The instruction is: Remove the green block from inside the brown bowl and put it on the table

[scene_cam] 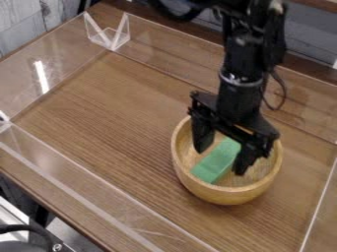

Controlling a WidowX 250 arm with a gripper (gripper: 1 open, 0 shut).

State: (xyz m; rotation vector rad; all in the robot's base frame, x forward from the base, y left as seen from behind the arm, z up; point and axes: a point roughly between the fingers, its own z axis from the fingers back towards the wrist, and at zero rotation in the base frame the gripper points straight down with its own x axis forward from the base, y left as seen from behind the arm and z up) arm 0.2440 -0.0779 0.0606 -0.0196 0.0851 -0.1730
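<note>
On the desk, we see the brown bowl holding the green block, its long axis running lower left to upper right. Our gripper hangs directly over it, fingers spread wide and straddling the block, nothing gripped.

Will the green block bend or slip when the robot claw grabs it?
Probably not. The green block looks like a solid, flat-sided bar, so it should stay stiff. Its matte faces likely give the open gripper a decent hold. It lies tilted against the brown bowl wall, so it might slide a bit if nudged.
</note>
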